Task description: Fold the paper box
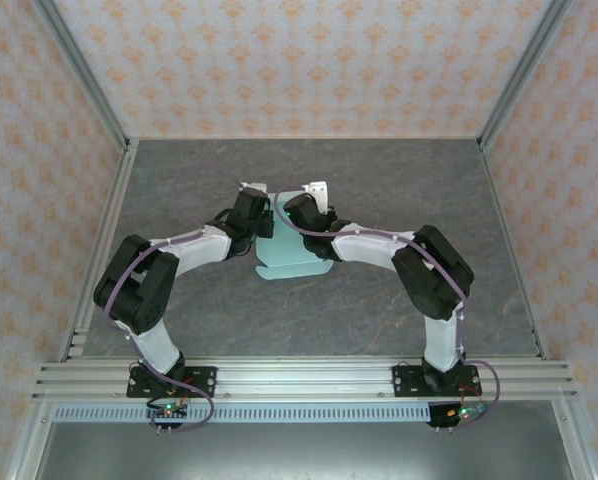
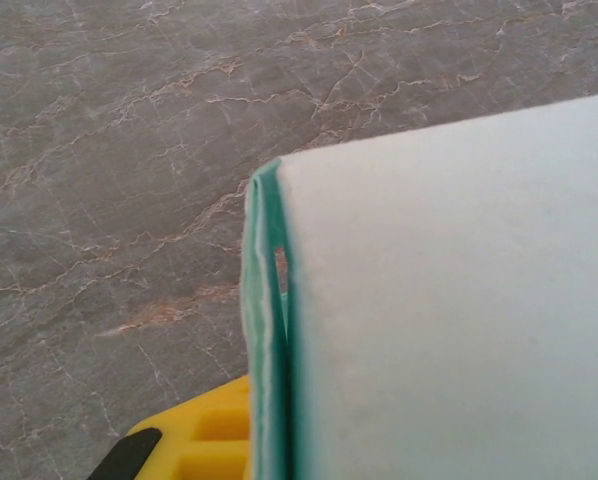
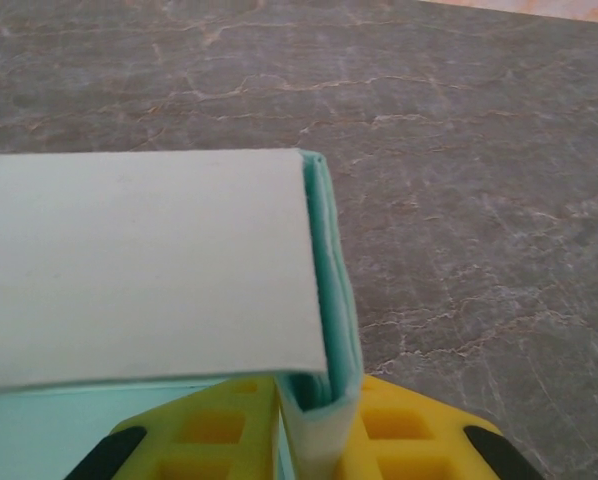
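Pinch on the left side: my left claw [image 1: 258, 222] is closed tight on the paper box [image 1: 297, 262], which sits mid-table between my two arms, over the grey table [image 1: 179, 180]. From that wrist I see one yellow pad [image 2: 211, 440] set against a folded edge where several layers of mint-green card stack together. The other pad is hidden behind the broad pale panel, so I judge the hold from the layers running straight down beside it.

Across the middle the panel spans from one claw to the other. I take this card to be very light and thin, stiff only along its creases. It should bow if my claws push toward each other and tear or crease wrongly if they pull apart. The face looks smooth, so a shallow hold could slip. The doubled edges are the place to take it, close to the crease, not on a single loose flap.

On the right, my right claw [image 3: 317, 425] is clamped on the box's other folded edge, a yellow pad on either side of the doubled card.
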Robot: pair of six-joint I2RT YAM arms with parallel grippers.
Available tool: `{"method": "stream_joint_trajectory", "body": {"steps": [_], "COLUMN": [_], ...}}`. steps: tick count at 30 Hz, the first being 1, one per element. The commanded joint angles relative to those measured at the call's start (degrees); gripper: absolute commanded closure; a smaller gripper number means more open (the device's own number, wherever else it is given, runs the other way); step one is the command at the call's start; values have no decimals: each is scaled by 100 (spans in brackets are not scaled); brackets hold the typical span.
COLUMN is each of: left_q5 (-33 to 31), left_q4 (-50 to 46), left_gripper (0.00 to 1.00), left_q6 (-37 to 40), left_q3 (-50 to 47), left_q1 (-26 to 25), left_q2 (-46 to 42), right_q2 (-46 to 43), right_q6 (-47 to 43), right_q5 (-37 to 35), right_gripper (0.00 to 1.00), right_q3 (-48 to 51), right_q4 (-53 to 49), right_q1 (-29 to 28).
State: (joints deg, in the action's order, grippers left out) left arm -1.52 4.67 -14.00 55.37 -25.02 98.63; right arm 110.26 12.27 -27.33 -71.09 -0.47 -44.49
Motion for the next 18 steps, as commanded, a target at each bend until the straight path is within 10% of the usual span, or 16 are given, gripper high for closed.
{"method": "stream_joint_trajectory", "body": {"steps": [1,18], "left_q5": [202,152], "left_q4": [-71,-80], "left_gripper": [100,100], "left_q6": [40,64], "left_q3": [103,82], "left_q1": [-69,-68], "left_q2": [8,-10], "right_q2": [162,302], "right_q6": [515,862], "right_q5": [-899,-834], "right_gripper": [82,79], "right_q3": [-256,-625], "right_q4": [-334,-816], "right_q1": [11,-2]}}
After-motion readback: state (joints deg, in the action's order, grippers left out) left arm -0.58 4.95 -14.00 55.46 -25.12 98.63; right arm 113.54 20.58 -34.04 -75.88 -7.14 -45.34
